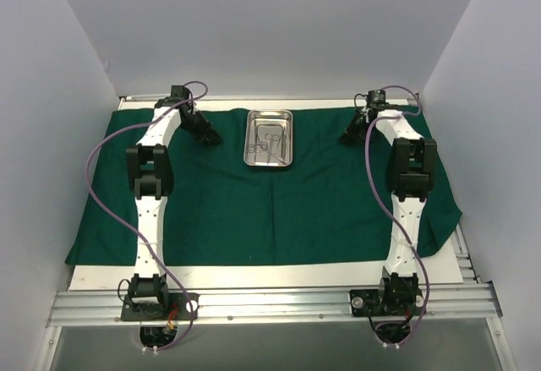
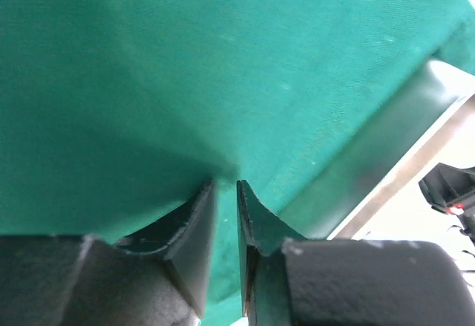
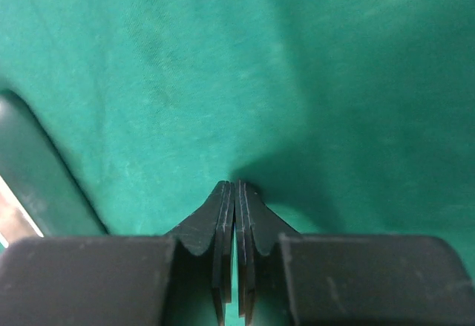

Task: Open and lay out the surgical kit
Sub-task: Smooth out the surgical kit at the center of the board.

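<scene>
Unfolding looks done: the dark green drape (image 1: 270, 210) lies spread, the steel tray (image 1: 250, 134) of instruments (image 1: 267, 144) at its far edge; my left claw (image 2: 225, 185) is barely parted, my right claw (image 3: 234, 185) is shut and empty, so next I lift instruments out

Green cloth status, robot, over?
Left gripper slightly open at dark green cloth drape. Right gripper shut, holding nothing. Rectangular steel tray holds silver instruments. Nothing blocking.

Cloth (image 1: 279, 210): spread on the worktop (image 1: 254, 275).
Tray (image 1: 290, 139): on the cloth, at the far middle.
Instruments (image 1: 266, 144): in the tray.
</scene>
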Controlling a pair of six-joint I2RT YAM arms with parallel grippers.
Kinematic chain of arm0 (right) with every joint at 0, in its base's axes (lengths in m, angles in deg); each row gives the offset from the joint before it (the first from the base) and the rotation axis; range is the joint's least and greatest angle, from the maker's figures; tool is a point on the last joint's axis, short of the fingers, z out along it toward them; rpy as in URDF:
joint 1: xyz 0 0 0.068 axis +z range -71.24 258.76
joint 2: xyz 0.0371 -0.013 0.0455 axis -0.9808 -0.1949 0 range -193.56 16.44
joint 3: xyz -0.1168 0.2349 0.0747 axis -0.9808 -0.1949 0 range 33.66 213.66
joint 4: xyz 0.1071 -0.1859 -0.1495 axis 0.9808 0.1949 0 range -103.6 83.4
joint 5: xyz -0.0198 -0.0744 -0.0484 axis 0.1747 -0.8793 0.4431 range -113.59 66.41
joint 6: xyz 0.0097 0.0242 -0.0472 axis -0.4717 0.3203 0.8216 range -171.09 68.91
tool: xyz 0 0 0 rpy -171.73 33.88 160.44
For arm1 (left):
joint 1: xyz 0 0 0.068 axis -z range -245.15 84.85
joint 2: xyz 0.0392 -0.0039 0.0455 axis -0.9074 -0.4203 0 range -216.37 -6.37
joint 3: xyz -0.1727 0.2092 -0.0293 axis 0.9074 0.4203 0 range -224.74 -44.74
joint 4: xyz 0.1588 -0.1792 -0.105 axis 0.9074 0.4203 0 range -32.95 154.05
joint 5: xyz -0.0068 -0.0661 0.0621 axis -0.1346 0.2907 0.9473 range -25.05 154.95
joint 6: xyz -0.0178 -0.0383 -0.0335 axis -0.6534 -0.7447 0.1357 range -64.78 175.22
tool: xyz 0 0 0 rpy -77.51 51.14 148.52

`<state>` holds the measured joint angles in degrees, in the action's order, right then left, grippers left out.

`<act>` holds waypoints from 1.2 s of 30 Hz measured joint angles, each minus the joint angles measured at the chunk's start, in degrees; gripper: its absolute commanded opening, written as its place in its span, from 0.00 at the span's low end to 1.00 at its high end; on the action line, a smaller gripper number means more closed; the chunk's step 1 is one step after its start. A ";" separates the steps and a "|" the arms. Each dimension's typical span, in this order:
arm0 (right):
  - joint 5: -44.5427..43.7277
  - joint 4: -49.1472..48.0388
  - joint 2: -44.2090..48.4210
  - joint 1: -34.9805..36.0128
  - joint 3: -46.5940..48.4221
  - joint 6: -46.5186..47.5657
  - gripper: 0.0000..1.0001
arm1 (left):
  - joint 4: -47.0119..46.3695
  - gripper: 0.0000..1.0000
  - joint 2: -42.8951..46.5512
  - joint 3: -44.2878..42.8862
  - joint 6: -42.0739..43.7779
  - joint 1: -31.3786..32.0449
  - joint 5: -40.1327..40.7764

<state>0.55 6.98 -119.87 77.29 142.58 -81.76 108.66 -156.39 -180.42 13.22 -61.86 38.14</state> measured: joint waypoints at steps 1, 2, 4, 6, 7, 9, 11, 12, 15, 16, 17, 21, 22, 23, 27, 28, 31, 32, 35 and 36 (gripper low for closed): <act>-0.13 0.26 0.00 -0.33 0.07 0.00 0.00 | -0.07 0.27 -0.79 -0.04 -0.50 0.07 -0.28; -0.26 0.59 -0.15 -0.68 0.33 0.07 0.00 | -0.07 0.27 -1.60 -0.33 -1.42 0.04 -1.75; -0.44 1.07 -0.61 -1.38 1.16 0.09 0.00 | 0.02 0.27 -2.38 -1.55 -2.56 -0.11 -3.02; -0.39 1.62 -1.40 -2.03 2.29 0.02 0.00 | -0.04 0.27 -3.45 -3.21 -3.54 -0.13 -3.50; -0.22 1.86 -1.92 -2.36 3.13 0.02 0.00 | -0.07 0.27 -3.91 -3.82 -4.09 -0.13 -3.93; 0.07 2.38 -2.89 -2.91 4.61 -0.02 0.00 | 0.02 0.27 -5.29 -5.86 -4.94 -0.20 -4.85; 0.39 3.13 -3.78 -3.39 6.25 -0.17 0.00 | 0.31 0.27 -7.04 -8.57 -5.70 -0.33 -5.88; 0.42 3.54 -4.24 -3.65 7.15 -0.20 0.00 | 0.68 0.27 -8.13 -10.45 -5.90 -0.39 -6.32; 0.28 5.33 -6.12 -4.33 10.82 -0.15 0.00 | 0.66 0.27 -9.97 -13.33 -6.93 -0.72 -7.34; 0.31 5.86 -6.88 -4.55 12.20 -0.17 0.00 | 0.61 0.27 -10.12 -13.49 -7.21 -0.87 -7.67; 0.26 6.29 -7.48 -4.83 13.31 -0.17 0.00 | 0.63 0.27 -10.23 -13.55 -7.50 -1.09 -8.07; -0.20 8.07 -8.76 -5.75 16.02 -0.33 0.00 | 0.68 0.27 -10.27 -13.31 -7.69 -2.08 -8.20; -0.37 8.57 -8.96 -5.99 16.55 -0.31 0.00 | 0.42 0.27 -9.66 -12.00 -7.48 -2.56 -8.28; -0.61 9.14 -9.31 -6.10 17.14 -0.26 0.00 | 0.33 0.28 -8.96 -10.56 -7.32 -3.02 -8.48; -0.74 12.13 -11.80 -6.60 22.36 1.20 0.00 | -0.96 0.30 -4.72 -3.23 -6.38 -4.87 -8.15; -0.76 12.33 -11.98 -6.64 22.71 1.75 0.00 | -0.81 0.31 -4.55 -3.04 -5.88 -5.35 -8.11; -0.76 12.57 -12.00 -6.64 23.06 3.41 0.00 | 0.37 0.32 -4.57 -4.90 -3.78 -6.47 -7.06; -1.14 12.94 -12.00 -6.64 23.47 4.04 0.00 | 0.68 0.32 -4.57 -5.66 -3.04 -6.69 -6.21; -3.34 16.11 -12.02 -6.82 25.88 5.79 0.00 | 1.18 0.33 -3.93 -6.88 -0.26 -6.97 -2.89; -3.98 17.03 -11.91 -6.91 26.82 6.32 0.00 | 1.77 0.33 -3.41 -6.88 0.81 -6.91 -1.66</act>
<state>-3.43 24.00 -131.78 70.38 169.40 -75.45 110.44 -159.80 -187.30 14.03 -68.76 36.48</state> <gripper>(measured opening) 0.027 0.326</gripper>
